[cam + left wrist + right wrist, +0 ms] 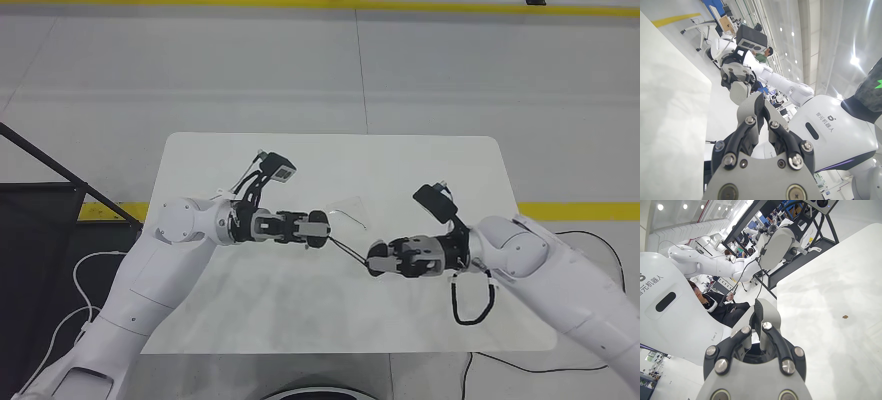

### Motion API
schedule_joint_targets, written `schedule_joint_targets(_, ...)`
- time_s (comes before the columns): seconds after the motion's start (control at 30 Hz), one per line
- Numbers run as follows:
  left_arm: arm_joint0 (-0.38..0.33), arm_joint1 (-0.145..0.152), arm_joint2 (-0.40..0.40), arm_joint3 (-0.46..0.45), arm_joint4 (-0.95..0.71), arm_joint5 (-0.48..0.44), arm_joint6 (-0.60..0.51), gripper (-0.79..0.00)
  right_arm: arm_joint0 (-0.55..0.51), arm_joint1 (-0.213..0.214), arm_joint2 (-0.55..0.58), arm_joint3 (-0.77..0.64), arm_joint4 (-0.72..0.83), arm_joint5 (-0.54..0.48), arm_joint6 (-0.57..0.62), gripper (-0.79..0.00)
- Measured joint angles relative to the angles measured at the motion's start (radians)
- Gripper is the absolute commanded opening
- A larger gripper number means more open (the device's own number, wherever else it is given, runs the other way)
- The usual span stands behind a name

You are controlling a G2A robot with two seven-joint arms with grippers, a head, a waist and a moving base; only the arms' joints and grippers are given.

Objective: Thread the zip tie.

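Observation:
A thin black zip tie [349,250] spans the short gap between my two grippers above the middle of the white table [450,170]. My left gripper [326,232] is shut on one end and my right gripper [370,262] is shut on the other. In the right wrist view the black strand [762,279] rises from my shut right gripper [756,301] toward the left gripper's body [776,247]. In the left wrist view my left gripper [762,99] is pressed shut, with the right gripper [738,89] just beyond it; the tie is hidden between the pads.
A pale, thin tie-like strip [352,210] lies on the table just behind the grippers. A small brown speck [845,316] sits on the tabletop. A black cable loop [470,300] hangs by the right forearm. A dark frame [40,160] stands off the table's left edge.

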Motion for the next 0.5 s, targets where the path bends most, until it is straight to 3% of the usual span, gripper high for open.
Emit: schedule_joint_targets(0.5, 0.007, 0.003, -0.017, 0.016, -0.002, -0.016, 0.016, -0.785, -0.099, 0.050, 0.114, -0.077, -0.010, 0.000, 0.000, -0.785)
